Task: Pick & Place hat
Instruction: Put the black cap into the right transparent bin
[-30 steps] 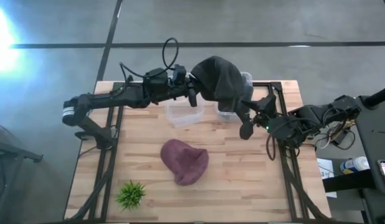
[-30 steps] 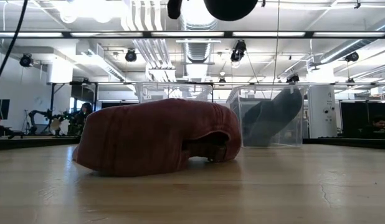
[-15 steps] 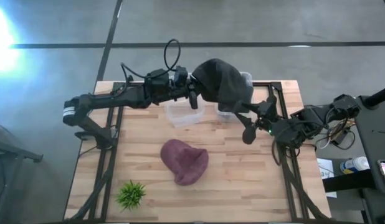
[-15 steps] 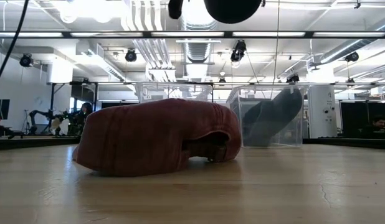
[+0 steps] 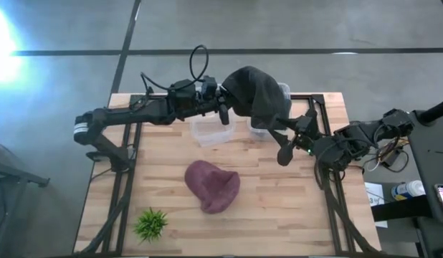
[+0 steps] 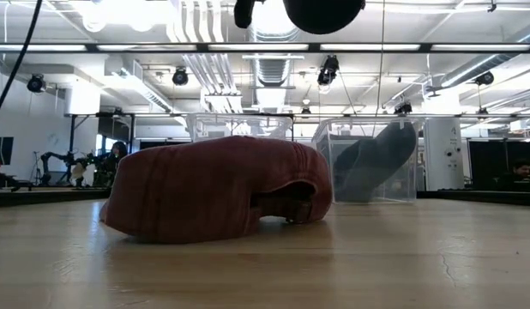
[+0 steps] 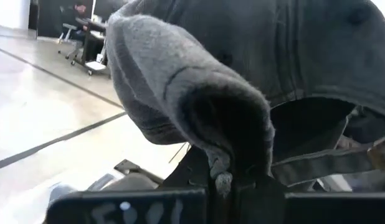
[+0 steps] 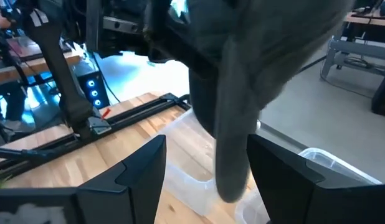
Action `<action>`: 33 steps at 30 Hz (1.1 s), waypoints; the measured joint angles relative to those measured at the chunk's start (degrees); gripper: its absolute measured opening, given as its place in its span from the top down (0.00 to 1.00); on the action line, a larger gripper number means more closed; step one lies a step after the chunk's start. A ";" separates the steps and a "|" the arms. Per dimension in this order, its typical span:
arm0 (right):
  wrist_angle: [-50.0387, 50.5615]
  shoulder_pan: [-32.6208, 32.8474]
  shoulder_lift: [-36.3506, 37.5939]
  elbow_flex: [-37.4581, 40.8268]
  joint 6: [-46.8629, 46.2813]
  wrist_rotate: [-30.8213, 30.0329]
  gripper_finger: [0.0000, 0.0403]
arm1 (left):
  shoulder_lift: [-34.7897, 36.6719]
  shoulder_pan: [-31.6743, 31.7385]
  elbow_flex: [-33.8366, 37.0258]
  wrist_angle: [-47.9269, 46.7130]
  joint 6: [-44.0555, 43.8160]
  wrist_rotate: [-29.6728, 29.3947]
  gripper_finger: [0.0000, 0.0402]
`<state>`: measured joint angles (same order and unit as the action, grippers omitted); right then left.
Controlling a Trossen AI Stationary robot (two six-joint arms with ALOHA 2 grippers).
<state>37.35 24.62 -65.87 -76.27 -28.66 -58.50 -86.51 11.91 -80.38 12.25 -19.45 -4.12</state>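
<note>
A dark grey hat (image 5: 254, 93) hangs high over the table's far side from my left gripper (image 5: 223, 107), which is shut on it. Another dark grey thing shows in or behind the right-hand clear bin (image 6: 368, 163); which one I cannot tell. My right gripper (image 5: 282, 152) is open and hovers just to the near right of the hat. In the right wrist view the hat's hanging part (image 8: 233, 137) is ahead of its spread fingers (image 8: 127, 177), untouched. A maroon hat (image 5: 213, 185) lies flat on the table's middle. My left gripper (image 7: 223, 180) pinches a folded-over edge of the grey hat (image 7: 208, 124) between its two fingers, several layers bunched together. It comes level from the table's left. The hat is lifted and droops away from the fingers toward the right.
Two clear plastic bins (image 5: 211, 131) (image 5: 261, 131) stand side by side at the far middle of the table, under the arms. A small green plant (image 5: 150, 223) sits at the near left corner. Black rails (image 5: 128, 179) run along both table sides.
</note>
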 joint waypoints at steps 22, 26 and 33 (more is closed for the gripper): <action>4.26 -2.80 -0.63 0.00 -1.39 -4.50 0.66 | -1.41 -3.29 0.02 3.83 -3.12 3.38 0.98; 4.36 -3.63 -0.58 0.00 -1.36 -4.46 0.68 | -1.25 -3.90 0.02 3.26 -3.11 3.32 0.98; 5.57 -3.74 0.14 0.00 -1.58 -4.43 0.94 | -1.21 -4.11 0.02 2.29 -4.97 3.54 0.88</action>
<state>42.92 20.88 -65.73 -76.27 -30.23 -62.94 -87.72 7.81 -80.36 14.55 -24.42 -0.58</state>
